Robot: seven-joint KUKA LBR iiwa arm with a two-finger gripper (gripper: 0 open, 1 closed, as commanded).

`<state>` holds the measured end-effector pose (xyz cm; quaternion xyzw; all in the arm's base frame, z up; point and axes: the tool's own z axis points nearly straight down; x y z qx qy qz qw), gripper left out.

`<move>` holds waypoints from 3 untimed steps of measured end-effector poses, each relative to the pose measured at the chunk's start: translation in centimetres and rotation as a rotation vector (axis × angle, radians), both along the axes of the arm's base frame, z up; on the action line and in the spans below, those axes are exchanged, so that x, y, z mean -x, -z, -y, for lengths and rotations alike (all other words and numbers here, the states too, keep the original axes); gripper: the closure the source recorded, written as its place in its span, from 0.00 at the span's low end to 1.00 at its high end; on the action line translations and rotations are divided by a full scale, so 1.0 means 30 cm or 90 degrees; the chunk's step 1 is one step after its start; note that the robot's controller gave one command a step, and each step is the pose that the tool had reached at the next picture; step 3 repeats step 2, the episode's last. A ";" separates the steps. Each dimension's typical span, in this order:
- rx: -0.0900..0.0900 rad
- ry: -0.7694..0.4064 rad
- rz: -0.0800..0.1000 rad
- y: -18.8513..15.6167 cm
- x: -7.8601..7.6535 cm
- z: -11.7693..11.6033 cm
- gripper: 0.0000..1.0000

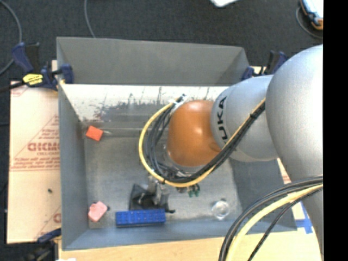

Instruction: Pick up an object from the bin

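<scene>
From my screen the jaws were down near the floor of the bin (152, 64), in its lower middle part as the camera saw it, right at a black thing (140, 198). That thing was small, dark and uneven in outline, with a flat, wider part to the left and a narrower part running right under the jaws. I could not make out what kind of thing it was. Whether the jaws were spread, pressed together or pinching it I could not tell, since the wrist and its shadow hid the tips.

The bin was grey metal with sloping walls and a scuffed floor, and it held only a few loose things, most of them well apart from one another. A long blue brick (140, 217) lay flat just below the black thing, close to the lower wall. A pink lump (97, 211) sat to the left of the brick, in the lower left corner. An orange cube (94, 134) lay by the left wall, farther up and far from the jaws. A clear round piece (220, 209) rested in the lower right part, and some small green bits (192, 191) lay between it and the jaws.

The arm (293, 107) came in from the right, and its orange cover (187, 132) and a loop of yellow cable (142, 145) hung over the middle of the bin, hiding the floor beneath them
</scene>
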<state>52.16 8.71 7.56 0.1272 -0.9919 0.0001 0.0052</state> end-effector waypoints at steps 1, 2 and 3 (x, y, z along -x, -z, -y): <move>0.000 0.002 0.000 0.000 0.000 0.000 1.00; 0.000 0.003 0.000 0.000 0.000 0.000 1.00; 0.000 0.003 0.000 0.000 0.000 0.000 1.00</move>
